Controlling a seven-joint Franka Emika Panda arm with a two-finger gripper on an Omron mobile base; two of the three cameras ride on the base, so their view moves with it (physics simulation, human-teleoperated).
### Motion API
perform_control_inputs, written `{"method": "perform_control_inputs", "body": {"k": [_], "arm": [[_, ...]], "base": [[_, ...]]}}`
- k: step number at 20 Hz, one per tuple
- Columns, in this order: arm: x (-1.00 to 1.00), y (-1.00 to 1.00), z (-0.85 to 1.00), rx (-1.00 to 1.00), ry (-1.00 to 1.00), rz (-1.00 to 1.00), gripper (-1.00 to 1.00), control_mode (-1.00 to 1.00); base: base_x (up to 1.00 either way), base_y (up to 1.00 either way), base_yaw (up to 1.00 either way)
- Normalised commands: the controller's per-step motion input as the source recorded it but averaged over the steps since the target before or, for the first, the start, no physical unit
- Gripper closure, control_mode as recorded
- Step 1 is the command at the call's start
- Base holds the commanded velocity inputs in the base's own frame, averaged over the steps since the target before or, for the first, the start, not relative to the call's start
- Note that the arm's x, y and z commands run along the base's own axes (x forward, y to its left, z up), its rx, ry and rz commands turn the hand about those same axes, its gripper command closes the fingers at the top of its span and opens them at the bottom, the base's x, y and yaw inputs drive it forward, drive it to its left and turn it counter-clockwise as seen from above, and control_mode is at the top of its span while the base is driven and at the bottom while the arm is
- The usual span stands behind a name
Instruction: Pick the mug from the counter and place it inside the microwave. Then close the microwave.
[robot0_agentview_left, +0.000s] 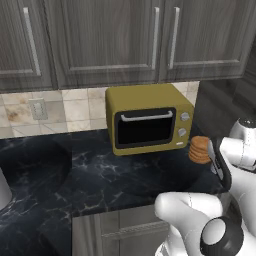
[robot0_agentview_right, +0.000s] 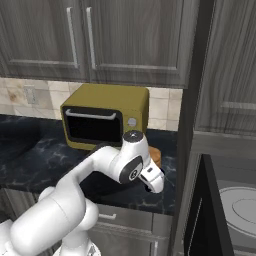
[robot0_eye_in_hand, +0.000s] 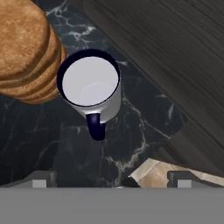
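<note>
One mug (robot0_eye_in_hand: 91, 85) stands on the counter (robot0_agentview_left: 100, 180). One stack of biscuits (robot0_eye_in_hand: 26, 52) sits at its ten o'clock, with about four biscuits countable from the edges. One mustard toaster oven (robot0_agentview_left: 148, 118), with two knobs (robot0_agentview_left: 184, 124). One wall socket (robot0_agentview_left: 38, 108). One microwave (robot0_agentview_right: 220, 215). Three upper cabinet handles (robot0_agentview_left: 156, 38).

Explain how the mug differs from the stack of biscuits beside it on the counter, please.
The mug is white with a dark rim; the stack of biscuits is brown. The mug is hollow, open at the top and looks empty; the biscuits are solid flat rounds piled up. The mug has a dark handle; the biscuits have none. Both are round and stand side by side on the black marble counter.
</note>
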Motion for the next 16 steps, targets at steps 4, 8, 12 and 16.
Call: {"method": "perform_control_inputs", "body": {"k": [4,8,12,16], "arm": [[0.2,0.0,-0.04,0.0,-0.02,0.0,-1.0,-1.0],[0.09,0.0,-0.14,0.0,0.0,0.0,-1.0,-1.0],[0.0,-0.02,-0.21,0.0,0.0,0.0,-1.0,-1.0],[0.01,-0.05,-0.26,0.0,0.0,0.0,-1.0,-1.0]], "base": [[0.0,0.0,0.0],[0.0,0.0,0.0],[0.0,0.0,0.0],[0.0,0.0,0.0]]}}
